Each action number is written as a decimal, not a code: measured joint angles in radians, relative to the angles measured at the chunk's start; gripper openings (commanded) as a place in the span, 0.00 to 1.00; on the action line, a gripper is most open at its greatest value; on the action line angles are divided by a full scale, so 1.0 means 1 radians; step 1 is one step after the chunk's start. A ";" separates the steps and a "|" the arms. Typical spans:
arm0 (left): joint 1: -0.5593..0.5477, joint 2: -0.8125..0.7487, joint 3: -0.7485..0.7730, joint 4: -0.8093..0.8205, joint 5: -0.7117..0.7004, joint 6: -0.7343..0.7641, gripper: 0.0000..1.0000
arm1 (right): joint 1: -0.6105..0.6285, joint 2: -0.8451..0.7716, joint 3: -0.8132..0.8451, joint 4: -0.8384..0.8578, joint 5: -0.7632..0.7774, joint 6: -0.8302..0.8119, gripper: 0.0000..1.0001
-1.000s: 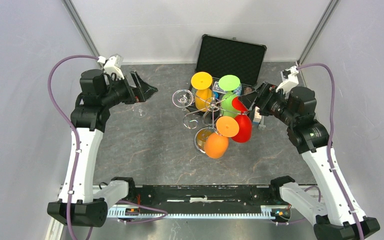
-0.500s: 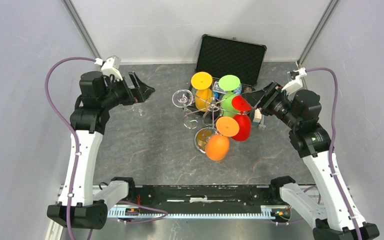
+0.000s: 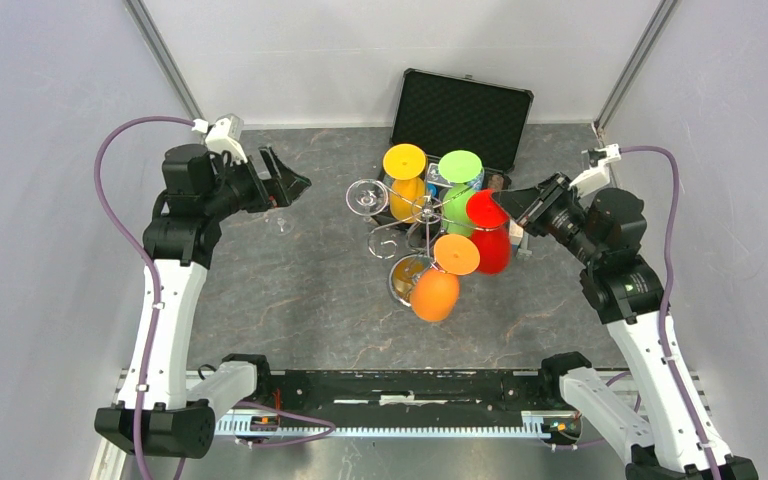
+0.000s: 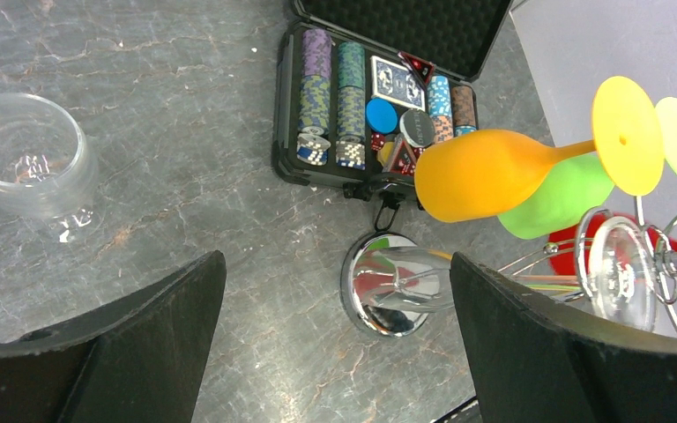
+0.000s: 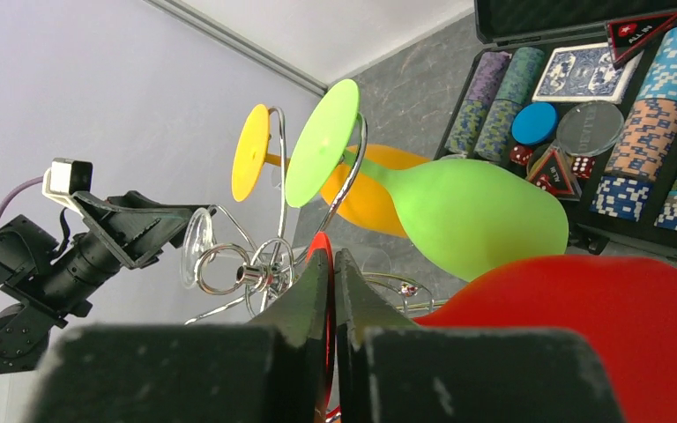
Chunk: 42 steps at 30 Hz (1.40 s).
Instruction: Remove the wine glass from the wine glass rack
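The chrome wine glass rack (image 3: 422, 215) stands mid-table on its mirrored base (image 3: 407, 275), carrying upside-down wine glasses in red (image 3: 490, 248), orange (image 3: 433, 292), yellow (image 3: 404, 196), green (image 3: 456, 204) and clear (image 3: 365, 195). My right gripper (image 3: 505, 203) is shut on the thin round foot of the red wine glass (image 5: 322, 245); its red bowl (image 5: 599, 326) fills the lower right of the right wrist view. The red glass still hangs at the rack's right side. My left gripper (image 3: 285, 185) stays wide open and holds nothing, well left of the rack (image 4: 386, 286).
An open black case (image 3: 460, 110) of poker chips and cards lies behind the rack, also seen in the wrist views (image 4: 379, 88) (image 5: 599, 106). A clear glass (image 3: 282, 222) stands on the table near the left gripper (image 4: 31, 163). Grey walls close in both sides.
My right gripper's jaws have closed from open onto the red glass's foot, and the arm has risen slightly, tipping the red glass with it. The left arm has hardly moved.
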 measured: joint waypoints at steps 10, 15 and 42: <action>0.000 0.000 -0.006 -0.002 -0.008 0.000 1.00 | 0.000 -0.004 0.011 -0.016 0.021 0.032 0.00; 0.000 0.000 -0.006 -0.002 -0.008 0.000 1.00 | 0.000 -0.024 0.009 -0.007 0.007 0.074 0.00; 0.000 -0.014 -0.011 0.005 0.005 0.000 1.00 | 0.000 -0.039 -0.114 0.178 -0.177 0.253 0.00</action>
